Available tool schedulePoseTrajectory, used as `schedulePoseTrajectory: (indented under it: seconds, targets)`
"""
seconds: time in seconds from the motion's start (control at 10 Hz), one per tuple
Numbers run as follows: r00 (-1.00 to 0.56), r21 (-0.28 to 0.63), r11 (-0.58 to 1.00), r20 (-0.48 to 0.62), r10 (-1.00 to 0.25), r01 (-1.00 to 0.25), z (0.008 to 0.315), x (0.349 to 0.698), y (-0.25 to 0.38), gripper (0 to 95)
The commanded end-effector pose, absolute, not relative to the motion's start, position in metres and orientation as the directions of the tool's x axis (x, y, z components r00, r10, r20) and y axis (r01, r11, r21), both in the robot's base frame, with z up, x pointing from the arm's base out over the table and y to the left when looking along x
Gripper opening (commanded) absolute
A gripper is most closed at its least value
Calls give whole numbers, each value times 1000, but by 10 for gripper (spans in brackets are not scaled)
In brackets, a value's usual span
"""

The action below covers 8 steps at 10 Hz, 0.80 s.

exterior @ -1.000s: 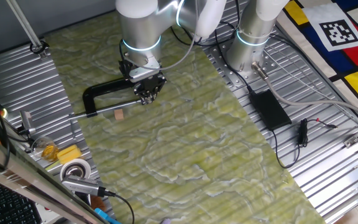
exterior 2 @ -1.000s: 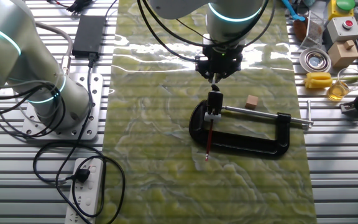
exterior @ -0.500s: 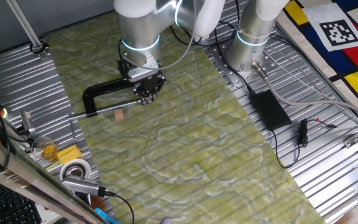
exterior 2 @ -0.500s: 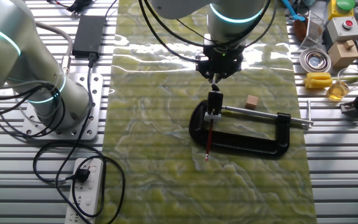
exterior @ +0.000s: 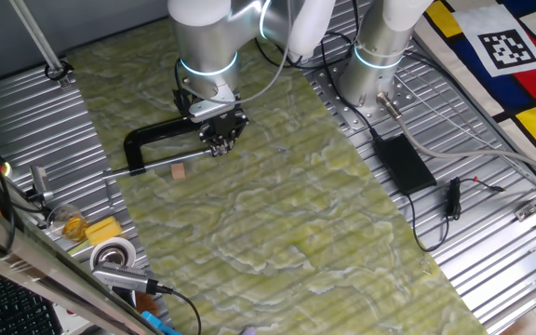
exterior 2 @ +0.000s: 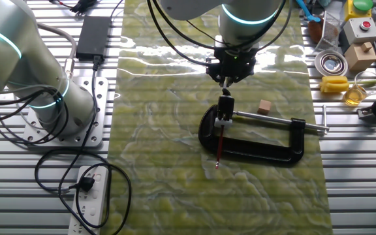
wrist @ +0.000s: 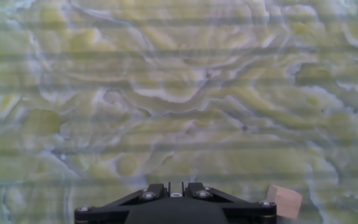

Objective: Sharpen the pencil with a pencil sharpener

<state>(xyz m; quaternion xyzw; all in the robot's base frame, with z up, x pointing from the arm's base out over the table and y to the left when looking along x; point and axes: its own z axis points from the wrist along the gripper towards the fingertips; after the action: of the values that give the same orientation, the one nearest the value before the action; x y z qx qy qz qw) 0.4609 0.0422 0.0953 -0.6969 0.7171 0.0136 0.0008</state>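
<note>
A black C-shaped clamp [exterior 2: 260, 151] lies on the green mat and also shows in both fixed views [exterior: 156, 135]. Its pale screw rod [exterior 2: 273, 122] points right. A thin red pencil [exterior 2: 219, 147] sticks out of the clamp's left jaw, toward the near edge. A small black piece, seemingly the sharpener [exterior 2: 226, 104], sits at the pencil's far end. My gripper [exterior 2: 226, 82] hangs just above that piece, fingers together, apart from it. It also shows in both fixed views [exterior: 220, 149]. The hand view shows only mat, the wooden block and my gripper's base.
A small wooden block [exterior 2: 264, 107] lies beside the clamp [wrist: 284, 201]. A second arm's base [exterior 2: 51, 98] and a black power adapter [exterior 2: 92, 29] stand off the mat. A tape roll [exterior 2: 330, 63] and yellow item [exterior 2: 335, 83] lie at the side.
My gripper has stayed still above the clamp. The clamp, pencil and block have not moved.
</note>
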Motion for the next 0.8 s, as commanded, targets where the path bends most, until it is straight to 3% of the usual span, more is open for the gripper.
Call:
schedulePoseTrajectory:
  seconds: [0.1,0.8]
  targets:
    - [-21,19,21,-24,-999,-1000,95,461,42,0]
    - [-39,20,39,-20,-999,-999,95,461,42,0]
